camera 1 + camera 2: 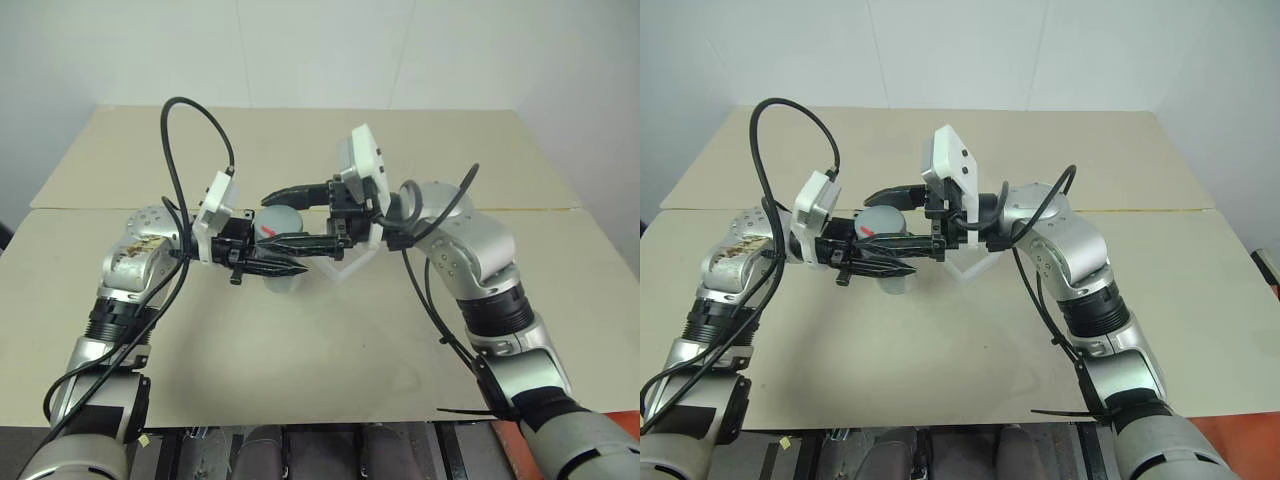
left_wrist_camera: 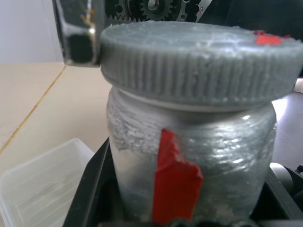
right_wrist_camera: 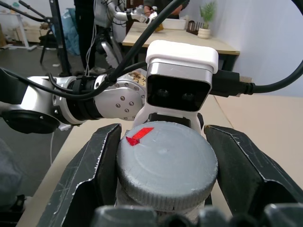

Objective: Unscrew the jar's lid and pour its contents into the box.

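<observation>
The jar hung above the table, its body clamped in the left tool so it could not spin. The lid, still seated, was pinched by the right tool, likely for twisting. The box waited just beside and below, ready for pouring.

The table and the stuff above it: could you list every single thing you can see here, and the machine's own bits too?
jar: one, silvery-grey with a red mark, held above the table
lid: one, grey, still on the jar
box: one, clear plastic, on the table beside the jar
table: one, beige
left gripper: one, black fingers, shut on the jar's body
right gripper: one, black fingers, shut on the lid
</observation>
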Controlling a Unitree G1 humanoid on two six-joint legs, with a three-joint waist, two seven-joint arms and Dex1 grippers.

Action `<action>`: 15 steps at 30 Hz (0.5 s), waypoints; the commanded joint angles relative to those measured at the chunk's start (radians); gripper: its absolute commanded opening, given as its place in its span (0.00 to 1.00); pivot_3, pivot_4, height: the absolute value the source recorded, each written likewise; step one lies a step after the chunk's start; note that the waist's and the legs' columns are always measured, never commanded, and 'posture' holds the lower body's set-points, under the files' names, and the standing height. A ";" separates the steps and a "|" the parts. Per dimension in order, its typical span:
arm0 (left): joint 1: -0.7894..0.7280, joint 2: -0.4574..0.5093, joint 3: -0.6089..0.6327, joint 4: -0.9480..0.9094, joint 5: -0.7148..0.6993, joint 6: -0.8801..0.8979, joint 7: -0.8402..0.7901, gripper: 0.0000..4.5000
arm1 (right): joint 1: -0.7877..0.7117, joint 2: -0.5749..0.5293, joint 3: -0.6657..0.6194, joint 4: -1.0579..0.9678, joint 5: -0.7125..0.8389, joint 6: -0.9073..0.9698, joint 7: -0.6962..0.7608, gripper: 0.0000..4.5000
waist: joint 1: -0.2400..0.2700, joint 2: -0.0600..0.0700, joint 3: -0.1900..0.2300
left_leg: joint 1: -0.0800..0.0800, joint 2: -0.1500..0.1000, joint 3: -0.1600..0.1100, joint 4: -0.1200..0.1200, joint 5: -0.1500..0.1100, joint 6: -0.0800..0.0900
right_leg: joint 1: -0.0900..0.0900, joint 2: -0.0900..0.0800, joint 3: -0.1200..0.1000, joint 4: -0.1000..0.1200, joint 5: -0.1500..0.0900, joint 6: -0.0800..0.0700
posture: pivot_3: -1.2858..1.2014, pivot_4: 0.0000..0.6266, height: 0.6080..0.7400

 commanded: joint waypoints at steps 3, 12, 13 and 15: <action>0.043 0.033 0.030 0.004 0.014 -0.004 0.002 0.43 | 0.009 -0.018 -0.120 -0.043 0.001 -0.060 -0.058 0.62 | 0.000 0.000 0.000 | 0.000 0.000 0.000 0.000 0.000 0.000 | 0.000 0.000 0.000 0.000 0.000 0.000 | 0.52 0.24 1.00; 0.059 0.038 0.039 -0.030 0.005 -0.012 0.016 0.43 | 0.030 -0.007 -0.093 -0.036 -0.019 -0.050 -0.073 0.62 | 0.000 0.000 0.000 | 0.000 0.000 0.000 0.000 0.000 0.000 | 0.000 0.000 0.000 0.000 0.000 0.000 | 0.52 0.24 1.00; 0.058 0.038 0.040 -0.031 0.005 -0.014 0.017 0.43 | 0.030 -0.007 -0.088 -0.034 -0.024 -0.049 -0.072 0.62 | 0.000 0.000 0.000 | 0.000 0.000 0.000 0.000 0.000 0.000 | 0.000 0.000 0.000 0.000 0.000 0.000 | 0.52 0.24 1.00; 0.057 0.038 0.042 -0.034 0.003 -0.015 0.019 0.43 | 0.031 -0.005 -0.080 -0.033 -0.034 -0.045 -0.073 0.62 | 0.000 0.000 0.000 | 0.000 0.000 0.000 0.000 0.000 0.000 | 0.000 0.000 0.000 0.000 0.000 0.000 | 0.52 0.24 1.00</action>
